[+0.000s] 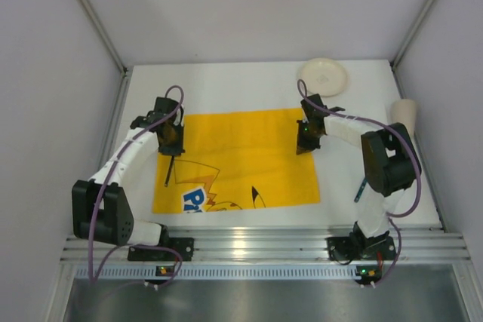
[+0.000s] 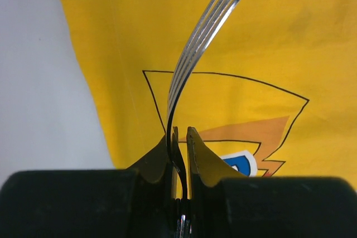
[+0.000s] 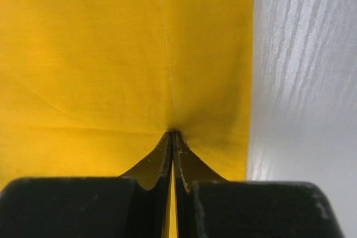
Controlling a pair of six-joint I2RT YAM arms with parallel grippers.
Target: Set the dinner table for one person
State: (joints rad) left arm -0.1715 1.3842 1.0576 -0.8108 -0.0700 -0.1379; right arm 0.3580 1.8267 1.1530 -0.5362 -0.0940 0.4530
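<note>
**Top external view: fork held over the mat's left edge, cloth pinched at its right**

The white table (image 1: 226, 84) fills the floor of a walled bay, with plain walls (image 1: 45, 50) close on the left, far and right sides. A ribbed rail (image 1: 264, 245) runs along the near edge, where both arm bases sit.

The yellow mat (image 1: 241, 156) lies flat over the middle of the table. On its left only a narrow white strip remains, and along the near side a thin one before the rail. Bare room is wider along the far side and on the right.

The plate (image 1: 324, 77) rests on the table in that far-right room, clear of the mat. The cup (image 1: 404, 115) is by the right edge near the wall, well apart from the mat.

The left tool (image 1: 170, 137) hangs over the mat's left edge, toward the far corner. In the left wrist view this tool (image 2: 181, 137) is clamped on the fork (image 2: 195, 54), held edge-on. Its tines point away over the cloth and the table shows just to the left.

The right tool (image 1: 307, 137) is low at the mat's right edge. In the right wrist view its fingers (image 3: 187, 160) are pressed together on the cloth, which puckers at their tips. Bare table lies just to the right.
</note>
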